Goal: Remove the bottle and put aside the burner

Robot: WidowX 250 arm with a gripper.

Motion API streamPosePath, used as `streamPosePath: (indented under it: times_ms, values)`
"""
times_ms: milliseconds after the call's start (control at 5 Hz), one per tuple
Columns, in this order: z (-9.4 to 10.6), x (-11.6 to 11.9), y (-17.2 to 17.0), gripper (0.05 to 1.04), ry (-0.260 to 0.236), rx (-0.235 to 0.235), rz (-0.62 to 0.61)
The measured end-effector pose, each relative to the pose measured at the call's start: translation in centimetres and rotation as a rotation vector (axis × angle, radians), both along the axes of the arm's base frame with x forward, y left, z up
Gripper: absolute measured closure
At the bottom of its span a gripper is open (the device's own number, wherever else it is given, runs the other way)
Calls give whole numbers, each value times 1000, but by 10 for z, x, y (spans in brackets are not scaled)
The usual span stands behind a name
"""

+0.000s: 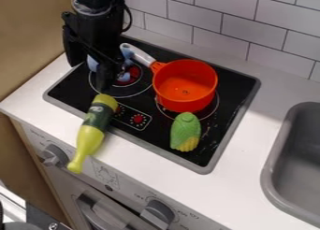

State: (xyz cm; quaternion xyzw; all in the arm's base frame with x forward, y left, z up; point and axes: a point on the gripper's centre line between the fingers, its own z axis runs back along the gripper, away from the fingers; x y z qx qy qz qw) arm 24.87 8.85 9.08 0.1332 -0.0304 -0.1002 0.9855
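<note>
Above the left burner (141, 86) of the black stove hangs the gripper (108, 79), coming down from the upper left and covering part of the burner rings. The yellow-green bottle (94, 129) with a dark label lies on its side just below the gripper in the view. Its thick base is on the stove by the red knob marks, and its neck points down-left past the counter's front edge. Whether gripper and bottle touch, I cannot tell.
An orange pot (185, 86) sits on the right burner, its pale handle pointing up-left near the gripper. A green and yellow corn toy (185, 132) lies in front of it. The grey sink (278, 149) is at the right, a tiled wall behind.
</note>
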Motion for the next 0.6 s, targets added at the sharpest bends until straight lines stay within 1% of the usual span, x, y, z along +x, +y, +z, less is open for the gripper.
streamPosePath:
  times_ms: [200, 400, 600]
  values:
    - [8, 4, 0, 107, 6, -6, -6]
    - [8, 2, -1, 107, 20, -9, 7]
    - [14, 2, -4, 107, 5, -6, 11]
